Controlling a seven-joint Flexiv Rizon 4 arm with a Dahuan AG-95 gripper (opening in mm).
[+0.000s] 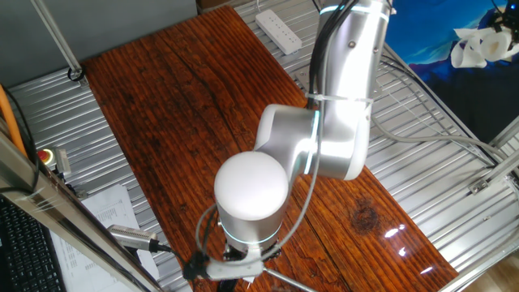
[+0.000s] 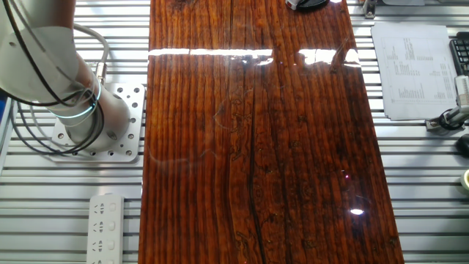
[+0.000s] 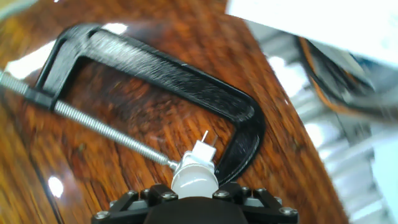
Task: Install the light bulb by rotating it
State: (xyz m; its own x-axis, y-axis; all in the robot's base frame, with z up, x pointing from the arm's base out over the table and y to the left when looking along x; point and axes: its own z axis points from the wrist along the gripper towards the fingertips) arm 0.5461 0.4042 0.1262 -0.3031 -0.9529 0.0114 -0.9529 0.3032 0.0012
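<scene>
My pincer (image 3: 194, 200) is pinching the light bulb (image 3: 193, 176), pins pointing to 12 o'clock at the black C-clamp (image 3: 165, 68). No socket visible in my hand view, so I'd hold it straight and twist gently.

We see a glossy, dark reddish wood tabletop (image 2: 249, 147) with bright light glare, set on a ribbed metal frame (image 2: 418, 176). A white power strip (image 2: 105, 227) and a printed sheet (image 2: 410, 70) lie beside it.
</scene>
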